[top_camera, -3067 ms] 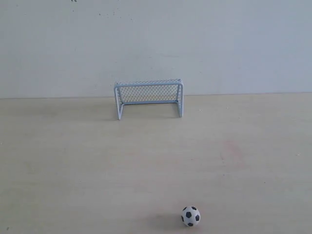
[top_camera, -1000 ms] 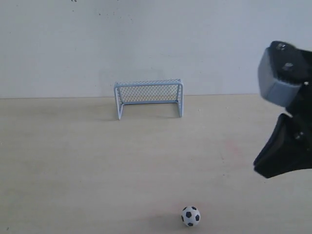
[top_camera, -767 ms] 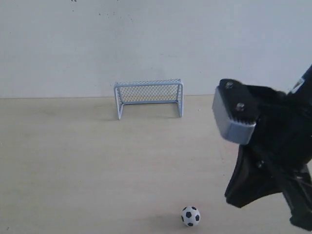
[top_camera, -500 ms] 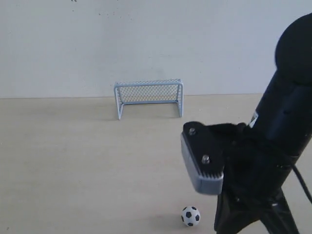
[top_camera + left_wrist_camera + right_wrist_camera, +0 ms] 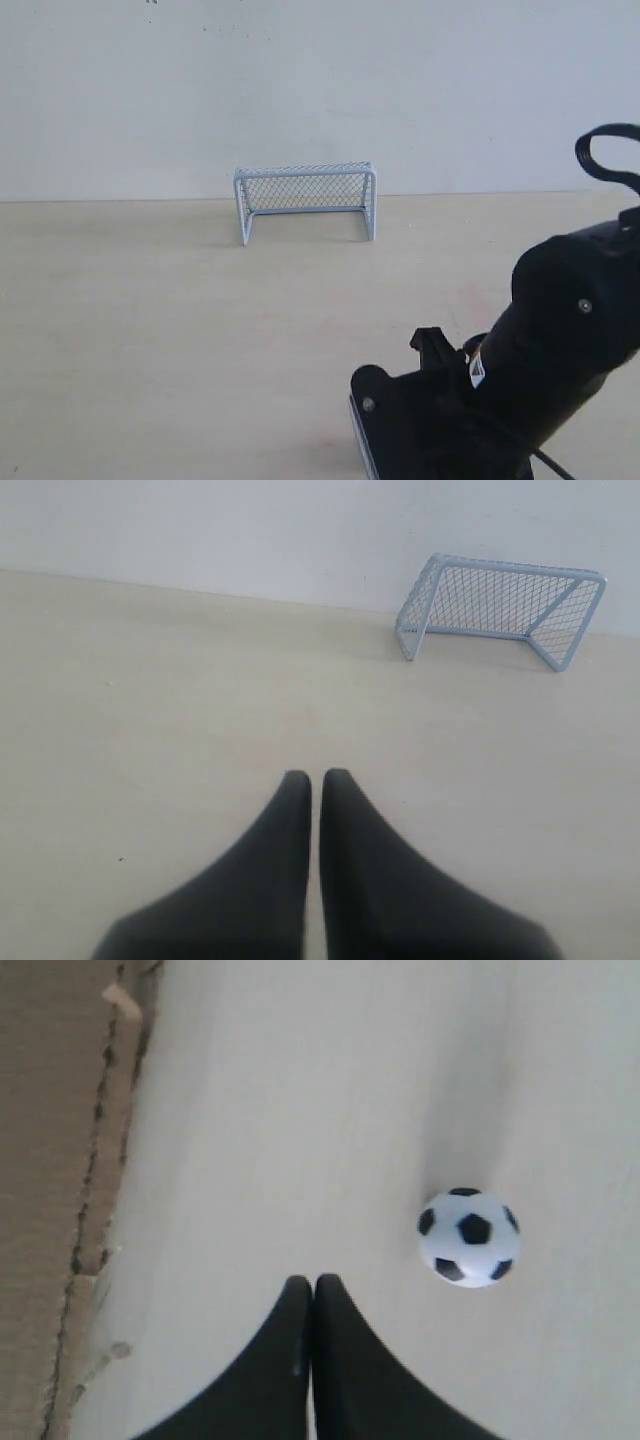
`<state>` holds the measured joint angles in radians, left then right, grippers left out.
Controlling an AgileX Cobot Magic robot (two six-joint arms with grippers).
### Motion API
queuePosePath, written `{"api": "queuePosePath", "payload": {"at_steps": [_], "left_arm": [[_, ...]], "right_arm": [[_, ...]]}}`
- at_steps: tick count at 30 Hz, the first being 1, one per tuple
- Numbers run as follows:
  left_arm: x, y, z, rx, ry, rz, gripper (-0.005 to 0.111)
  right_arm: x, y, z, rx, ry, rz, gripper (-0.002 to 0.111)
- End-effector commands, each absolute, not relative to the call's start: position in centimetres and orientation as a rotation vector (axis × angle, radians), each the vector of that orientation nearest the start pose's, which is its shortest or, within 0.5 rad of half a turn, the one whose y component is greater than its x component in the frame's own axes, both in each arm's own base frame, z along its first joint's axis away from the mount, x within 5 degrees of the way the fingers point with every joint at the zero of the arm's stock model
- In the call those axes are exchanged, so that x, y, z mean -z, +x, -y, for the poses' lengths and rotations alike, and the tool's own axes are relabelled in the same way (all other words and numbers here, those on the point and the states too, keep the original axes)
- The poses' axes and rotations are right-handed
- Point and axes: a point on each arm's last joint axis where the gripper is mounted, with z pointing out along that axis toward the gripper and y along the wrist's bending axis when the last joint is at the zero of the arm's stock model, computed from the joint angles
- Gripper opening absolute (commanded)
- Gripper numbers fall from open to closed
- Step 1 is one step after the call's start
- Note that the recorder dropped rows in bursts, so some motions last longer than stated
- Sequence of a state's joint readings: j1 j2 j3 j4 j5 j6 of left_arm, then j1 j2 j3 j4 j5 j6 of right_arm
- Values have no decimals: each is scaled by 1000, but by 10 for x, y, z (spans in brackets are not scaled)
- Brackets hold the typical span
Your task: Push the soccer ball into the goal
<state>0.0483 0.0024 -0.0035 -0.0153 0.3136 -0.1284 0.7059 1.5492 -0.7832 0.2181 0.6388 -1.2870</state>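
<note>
Right arm (image 5: 560, 340) has swung in from the right and dropped low over the front of the desk (image 5: 150, 330) within the last second; it now hides the soccer ball (image 5: 468, 1237) from the exterior view; the ball hadn't budged at our last clear look, so we read no contact yet.

Right wrist view backs that up: ball sits on the desk just beside the right jaws' tips, apart from them and off to one side of their line; right jaws pressed together, nothing between them.

Left jaws also pressed together and empty, hanging over bare desk; out of play.

Goal (image 5: 304, 190) unmoved at the far side by the wall (image 5: 300, 80), mouth open toward the near side, well apart from the ball.

Approach still under way, push not started; we judge the tips must get behind the ball on the side away from the goal, then sweep; an off-centre hit on something that small and round could send it wide.
</note>
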Motion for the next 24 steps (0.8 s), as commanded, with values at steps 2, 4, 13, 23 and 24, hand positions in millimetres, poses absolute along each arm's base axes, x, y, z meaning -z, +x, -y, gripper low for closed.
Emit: {"api": "queuePosePath", "payload": {"at_steps": [2, 4, 13, 23, 24], "left_arm": [[-185, 54, -2, 70, -167, -1783, 4], [-185, 54, -2, 70, -167, -1783, 4], [-185, 54, -2, 70, -167, -1783, 4], [-185, 54, -2, 70, -167, -1783, 4], [-185, 54, -2, 70, -167, -1783, 4]], "right_arm": [[-172, 186, -183, -170, -2366, -1577, 0], [-163, 187, -185, -205, -2388, -1585, 0], [-151, 206, -202, -279, -2356, -1785, 0], [-144, 209, -202, -258, -2408, -1780, 0], [-142, 209, -202, -256, -2421, -1781, 0]]}}
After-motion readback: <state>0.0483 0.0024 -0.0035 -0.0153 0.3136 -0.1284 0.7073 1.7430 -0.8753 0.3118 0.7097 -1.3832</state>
